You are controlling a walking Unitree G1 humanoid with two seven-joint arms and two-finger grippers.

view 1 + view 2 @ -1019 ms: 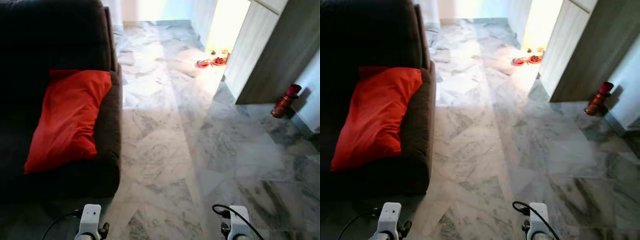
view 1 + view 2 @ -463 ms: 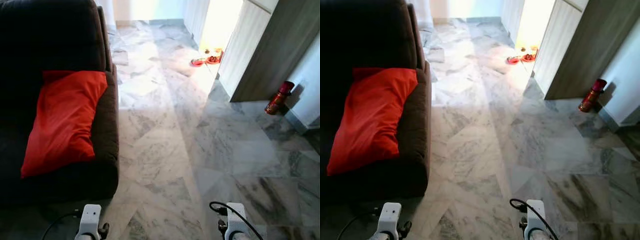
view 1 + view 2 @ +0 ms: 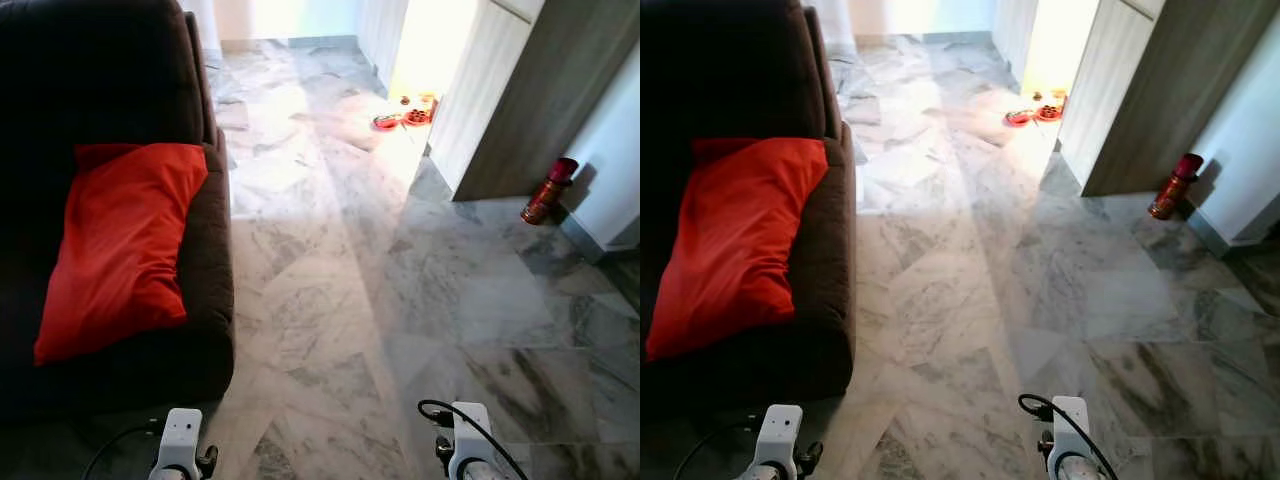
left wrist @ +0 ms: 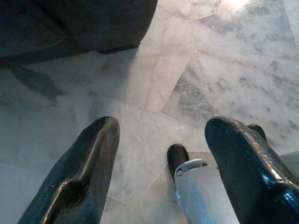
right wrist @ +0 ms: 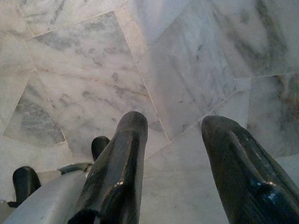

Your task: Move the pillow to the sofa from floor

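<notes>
Each arm ends in a silver-white wrist housing with a small dark round fastener on its face. A thin black cable loops from each housing. The left tool (image 4: 161,172) and right tool (image 5: 173,168) each carry two long, glossy black fingers with rounded tips. Silver-grey leg with black foot below.

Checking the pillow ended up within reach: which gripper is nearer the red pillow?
Left. The left gripper hangs open by the sofa holding the red pillow; the right gripper hangs over bare marble floor.

Red pillow (image 3: 120,250) lay on the dark sofa (image 3: 110,80), marble floor (image 3: 340,300) beside, red extinguisher (image 3: 548,190) stood by the wall.
</notes>
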